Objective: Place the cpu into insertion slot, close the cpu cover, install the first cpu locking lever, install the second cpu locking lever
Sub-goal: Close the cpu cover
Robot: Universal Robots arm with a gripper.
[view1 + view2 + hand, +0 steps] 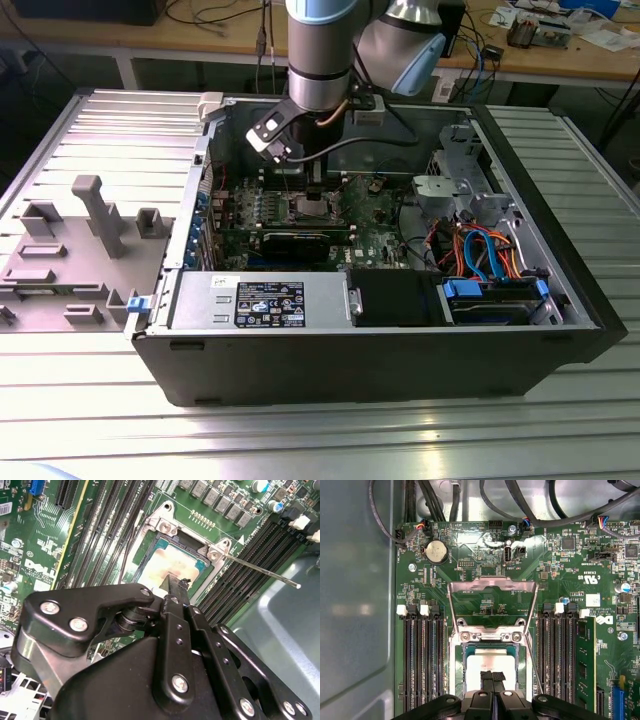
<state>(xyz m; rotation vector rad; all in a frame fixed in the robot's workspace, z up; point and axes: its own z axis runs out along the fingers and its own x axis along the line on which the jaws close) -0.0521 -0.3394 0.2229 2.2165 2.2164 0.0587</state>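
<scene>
The cpu (490, 661) is lying flat inside the insertion slot (455, 672), pale metal top facing up and looking level within the silver rim. I'm judging this chip as light, thin and stiff. Its top is slick and its underside delicate, so its opposite edges are the only sensible places to pinch it, and it is no thing to be pressing hard or skewing in the socket. The gripper (492, 674) is hanging directly over the insertion slot with its two black fingers pressed together and nothing between them. In the second wrist view the gripper (175, 583) is showing its tips right at the chip's surface, though I cannot tell whether they are touching. The cpu cover (492, 584) is standing raised on its hinge at one side of the insertion slot. It reads as thin springy sheet metal, best pushed at its free edge. A locking lever (260, 571) is sticking out loose, away from the insertion slot. Long memory slots (422, 665) are flanking the insertion slot on both sides, all inside the computer case (400, 360).
</scene>
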